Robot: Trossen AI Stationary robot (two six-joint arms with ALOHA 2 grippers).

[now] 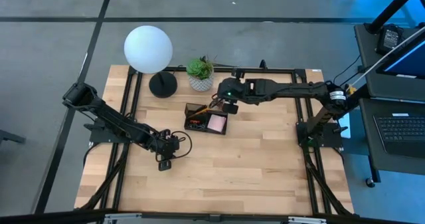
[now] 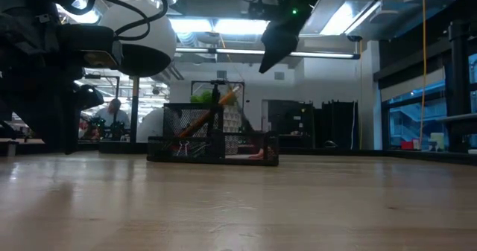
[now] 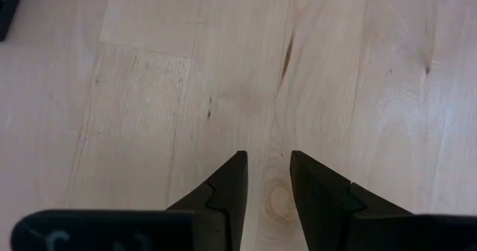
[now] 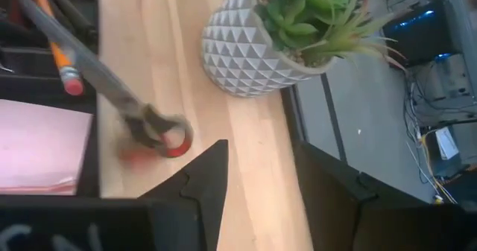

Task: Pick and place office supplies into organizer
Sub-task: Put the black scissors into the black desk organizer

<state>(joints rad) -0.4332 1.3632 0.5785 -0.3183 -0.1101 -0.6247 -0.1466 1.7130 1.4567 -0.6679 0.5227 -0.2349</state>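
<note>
Hovering over organizer (image 1: 206, 119), right end effector (image 1: 230, 108) spread and empty, supplies apparently delivered; left end effector (image 1: 166, 163) spread, idling low over bare surface (image 1: 252, 177).

high: straight down, whole tabletop (image 1: 219, 177)
low: tabletop level — both catch organizer (image 2: 212, 143)
wrists: close, looking down

Blurred scissors (image 4: 145, 128) in organizer (image 4: 45, 80)

A light wooden table (image 1: 265, 177) carries the black organizer (image 1: 206, 118), a potted plant (image 1: 200, 74) and a lamp base (image 1: 163, 84).
</note>
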